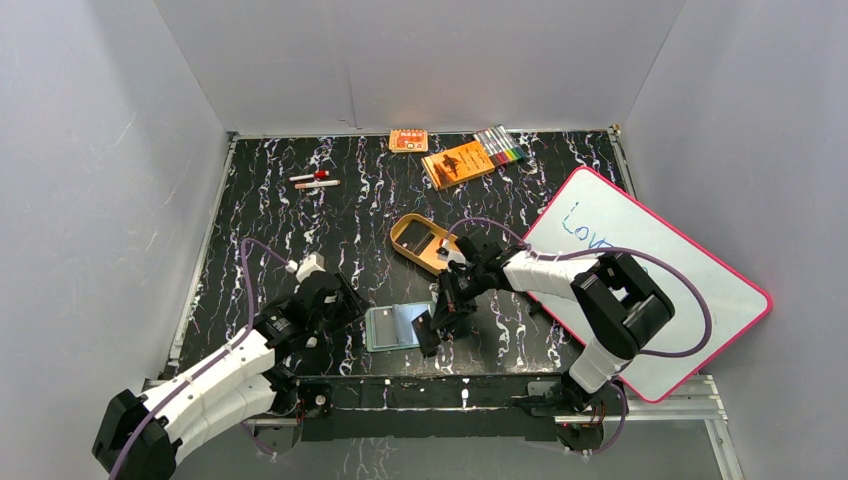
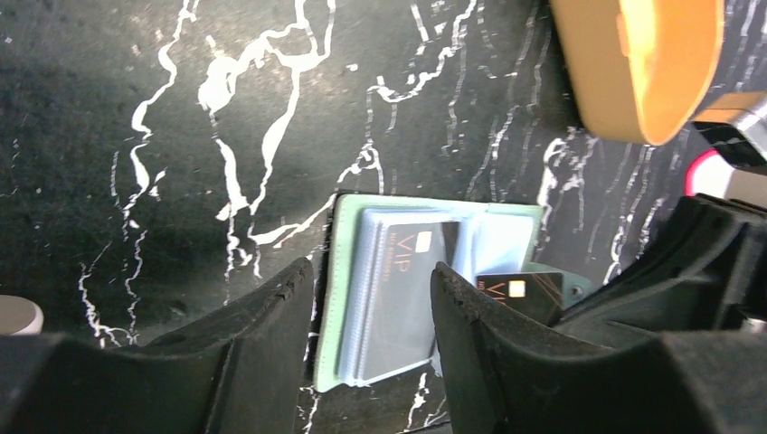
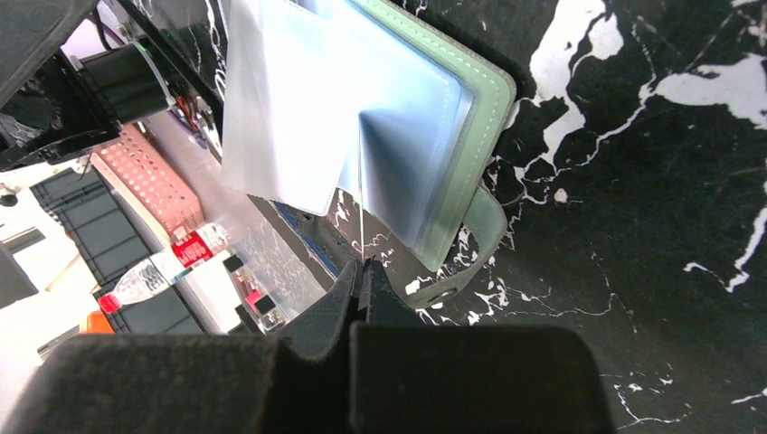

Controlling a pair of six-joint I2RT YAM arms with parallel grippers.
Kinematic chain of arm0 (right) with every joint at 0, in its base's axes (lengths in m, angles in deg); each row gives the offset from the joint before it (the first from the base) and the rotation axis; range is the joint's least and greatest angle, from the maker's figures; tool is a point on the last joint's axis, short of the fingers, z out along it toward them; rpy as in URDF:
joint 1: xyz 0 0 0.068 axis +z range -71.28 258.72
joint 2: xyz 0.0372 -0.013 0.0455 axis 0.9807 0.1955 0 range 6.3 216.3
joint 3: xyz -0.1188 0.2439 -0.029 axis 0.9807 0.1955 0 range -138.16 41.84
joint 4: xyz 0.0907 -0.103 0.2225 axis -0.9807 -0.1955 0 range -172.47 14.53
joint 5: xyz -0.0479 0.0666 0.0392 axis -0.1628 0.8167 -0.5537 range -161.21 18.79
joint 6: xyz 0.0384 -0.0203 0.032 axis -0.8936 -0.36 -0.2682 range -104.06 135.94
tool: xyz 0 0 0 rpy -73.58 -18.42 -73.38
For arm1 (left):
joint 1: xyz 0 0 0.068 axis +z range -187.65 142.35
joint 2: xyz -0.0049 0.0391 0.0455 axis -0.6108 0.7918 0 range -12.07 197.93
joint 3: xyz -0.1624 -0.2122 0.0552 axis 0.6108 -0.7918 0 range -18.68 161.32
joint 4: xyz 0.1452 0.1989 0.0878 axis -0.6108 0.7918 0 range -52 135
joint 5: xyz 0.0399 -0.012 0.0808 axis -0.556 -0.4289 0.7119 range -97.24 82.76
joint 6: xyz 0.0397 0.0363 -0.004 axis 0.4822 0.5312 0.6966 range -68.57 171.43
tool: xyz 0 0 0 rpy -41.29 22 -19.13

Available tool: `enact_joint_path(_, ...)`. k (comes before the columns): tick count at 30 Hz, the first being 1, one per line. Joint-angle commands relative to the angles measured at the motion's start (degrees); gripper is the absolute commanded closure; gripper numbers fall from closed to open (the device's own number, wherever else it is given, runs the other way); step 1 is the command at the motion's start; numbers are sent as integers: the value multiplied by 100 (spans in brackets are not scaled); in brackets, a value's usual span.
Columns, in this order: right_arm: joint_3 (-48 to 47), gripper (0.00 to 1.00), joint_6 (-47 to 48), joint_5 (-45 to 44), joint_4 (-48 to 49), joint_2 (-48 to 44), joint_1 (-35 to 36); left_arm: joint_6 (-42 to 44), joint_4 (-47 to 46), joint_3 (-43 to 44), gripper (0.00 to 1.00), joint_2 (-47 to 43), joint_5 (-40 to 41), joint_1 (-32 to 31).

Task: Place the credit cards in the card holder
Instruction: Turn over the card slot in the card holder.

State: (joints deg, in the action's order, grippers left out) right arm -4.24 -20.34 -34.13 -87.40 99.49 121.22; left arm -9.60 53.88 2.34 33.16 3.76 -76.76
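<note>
1. the sage-green folding card holder (image 1: 388, 327) lies open on the black white-veined table (image 1: 280, 240), close to the near edge and between my two grippers, with its pale blue-grey sleeves facing up
2. my left gripper (image 2: 371, 280) hangs just left of the holder, jaws spread and pointing toward it, clamping nothing
3. a dark grey VIP credit card (image 2: 402, 289) lies flat in those left sleeves, showing between my fingers
4. my right gripper (image 3: 362, 268) has its jaws pressed together on a second dark card (image 2: 525, 291) with a small gold chip. From the right wrist I only see it edge-on, a thin pale line running up to the fold of the sleeves
5. that second card is tilted over the holder's right half, by the snap tab. Can't tell if it's in a pocket
6. a tan oval tray (image 1: 420, 243) sits just beyond the holder, not touching it, and a pink-framed whiteboard (image 1: 680, 270) lies under my right arm
</note>
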Motion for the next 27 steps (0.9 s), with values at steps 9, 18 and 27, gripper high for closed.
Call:
enact_joint_path(9,-273,100,-376,362,743,-10,175,346,-252,313,50,-119,-462,22)
enact_joint_path(18,-427,100,-539,417,1006,205,346,405,-443,263,50,27,-741,11)
enact_joint_path(27,-411,100,-555,363,1034,530,361,698,-1090,291,50,440,-1757,12)
